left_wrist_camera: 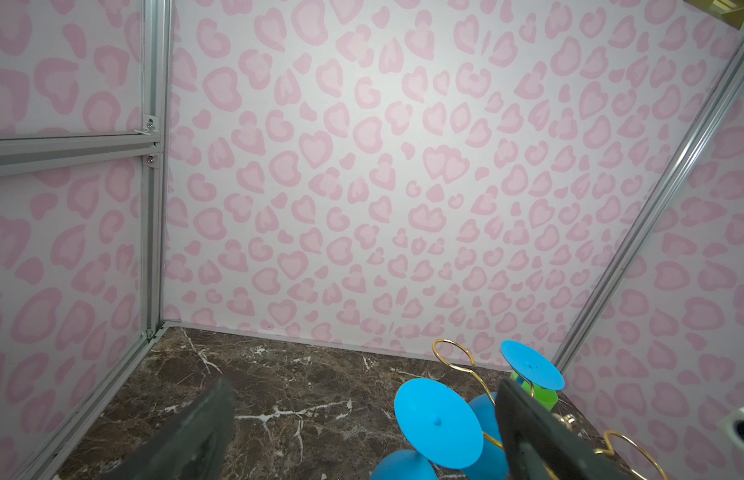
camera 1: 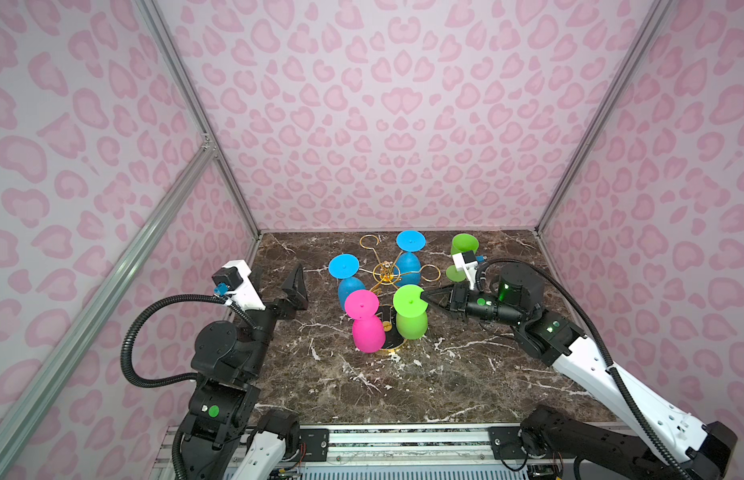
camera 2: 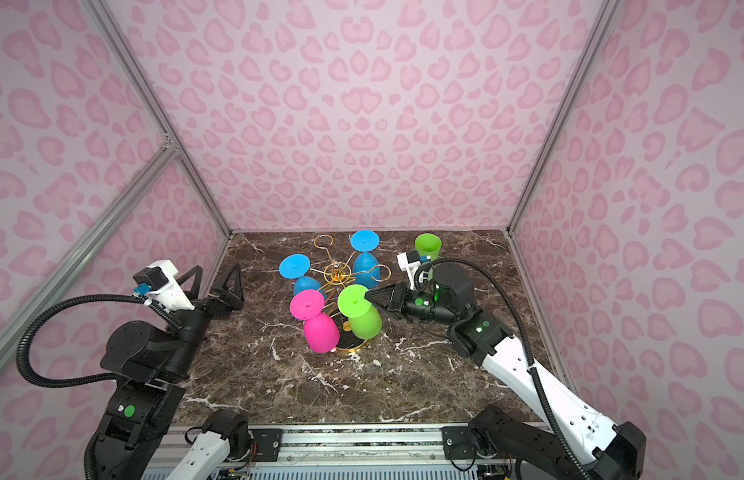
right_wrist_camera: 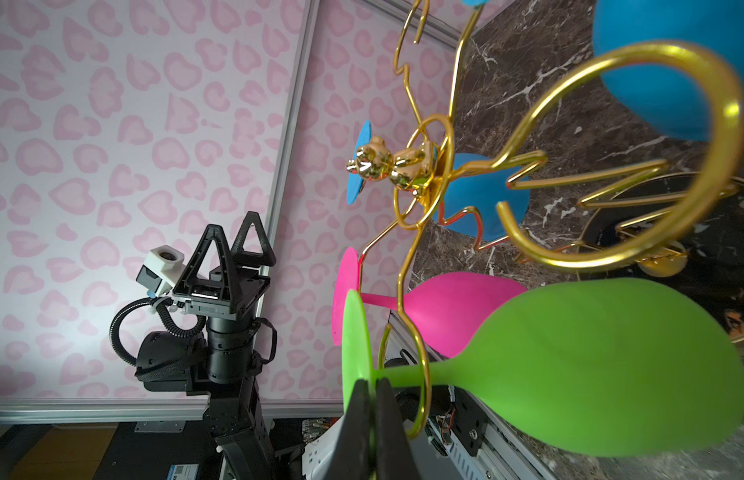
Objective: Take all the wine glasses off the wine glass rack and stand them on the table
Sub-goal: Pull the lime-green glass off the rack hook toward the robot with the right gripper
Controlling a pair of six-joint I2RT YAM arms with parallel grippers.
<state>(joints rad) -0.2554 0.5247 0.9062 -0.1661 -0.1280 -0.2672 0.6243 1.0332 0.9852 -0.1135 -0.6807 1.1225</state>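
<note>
Centre frame: my right gripper (camera 1: pixel 422 296) pinches the foot of the green glass (camera 1: pixel 411 324); next, I judge, slide it outward off the rack (camera 1: pixel 388 268).

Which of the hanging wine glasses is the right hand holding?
The lime-green plastic wine glass: the right hand is shut on its foot disc. The pink glass and two blue glasses hang untouched.

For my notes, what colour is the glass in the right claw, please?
The glass is green; right wrist view.
</note>
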